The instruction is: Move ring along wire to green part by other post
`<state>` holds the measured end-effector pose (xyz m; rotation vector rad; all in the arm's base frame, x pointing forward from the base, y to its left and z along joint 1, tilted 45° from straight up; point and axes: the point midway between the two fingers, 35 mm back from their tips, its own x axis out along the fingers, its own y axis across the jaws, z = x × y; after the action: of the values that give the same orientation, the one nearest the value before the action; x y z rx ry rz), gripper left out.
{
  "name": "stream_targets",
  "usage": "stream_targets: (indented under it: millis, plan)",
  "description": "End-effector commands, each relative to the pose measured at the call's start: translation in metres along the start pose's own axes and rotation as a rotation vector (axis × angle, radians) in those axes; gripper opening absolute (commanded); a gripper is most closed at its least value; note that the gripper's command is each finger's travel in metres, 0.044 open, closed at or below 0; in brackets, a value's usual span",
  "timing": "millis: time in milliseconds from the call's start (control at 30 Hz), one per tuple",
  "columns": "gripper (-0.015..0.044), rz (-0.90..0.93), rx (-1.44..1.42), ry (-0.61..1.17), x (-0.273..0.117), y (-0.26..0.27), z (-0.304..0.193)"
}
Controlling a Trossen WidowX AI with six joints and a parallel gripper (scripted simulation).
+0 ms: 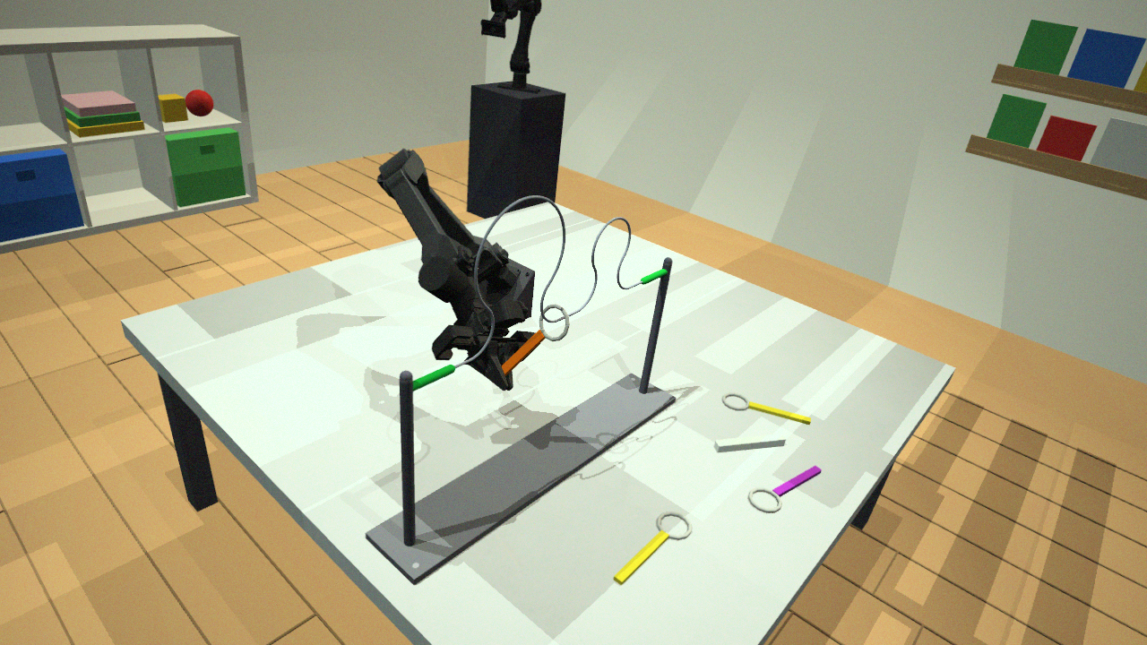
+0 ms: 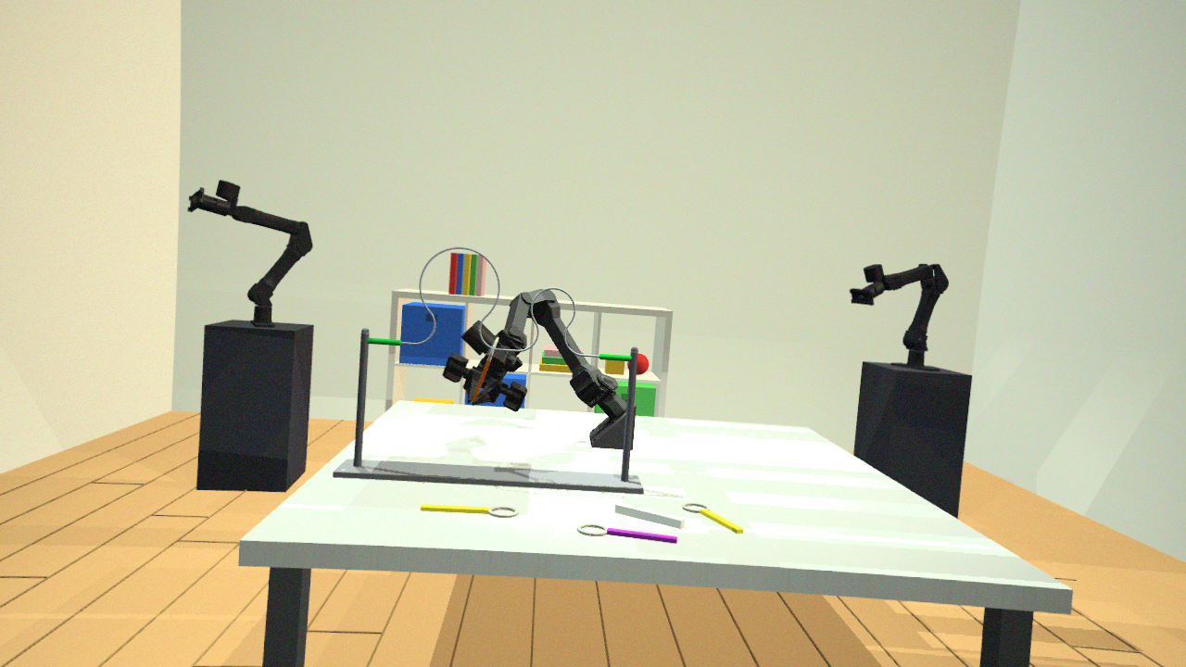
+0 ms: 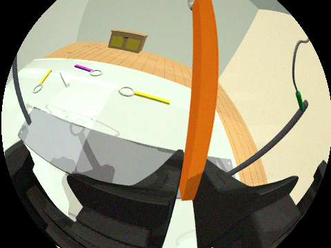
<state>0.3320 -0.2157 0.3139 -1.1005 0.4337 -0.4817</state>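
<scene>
My gripper [image 1: 506,375] [image 2: 474,396] [image 3: 186,154] is shut on the orange handle [image 1: 522,353] [image 2: 481,380] [image 3: 204,86], near its lower end. The handle slants up to the pale ring [image 1: 567,324], which is around the grey wire [image 1: 564,240] [image 2: 498,285] at the low dip between the large and small loops. I cannot tell whether ring and wire touch. One green part [image 1: 434,376] [image 2: 384,341] [image 3: 300,100] is at the post beside the large loop, the other green part [image 1: 653,276] [image 2: 615,357] at the post beside the small loop. In the wrist view the ring is almost wholly out of frame.
The posts [image 1: 407,457] [image 1: 655,337] stand on a grey base [image 1: 513,481] [image 2: 414,473]. Beyond it lie two yellow-handled rings, a purple handle [image 1: 797,479] [image 2: 642,534] with a ring, and a pale bar [image 1: 749,443] [image 2: 649,516]. The wire's large loop rises above my gripper.
</scene>
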Motion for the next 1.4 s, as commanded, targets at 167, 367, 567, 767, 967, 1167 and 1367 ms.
stream_targets:
  millis: [167, 367, 567, 767, 967, 1167, 1367]
  plan:
    - [-0.0150, 0.074, 0.140, 0.018, -0.006, 0.025, 0.003]
    - [-0.0150, 0.112, 0.206, 0.026, -0.010, 0.040, 0.006]
    - [-0.0150, 0.133, 0.242, 0.030, -0.012, 0.050, 0.009]
    - [-0.0150, 0.145, 0.262, 0.033, -0.014, 0.058, 0.011]
    - [-0.0150, 0.154, 0.277, 0.034, -0.016, 0.065, 0.013]
    - [-0.0150, 0.165, 0.296, 0.036, -0.019, 0.073, 0.015]
    - [-0.0150, 0.185, 0.331, 0.040, -0.022, 0.083, 0.018]
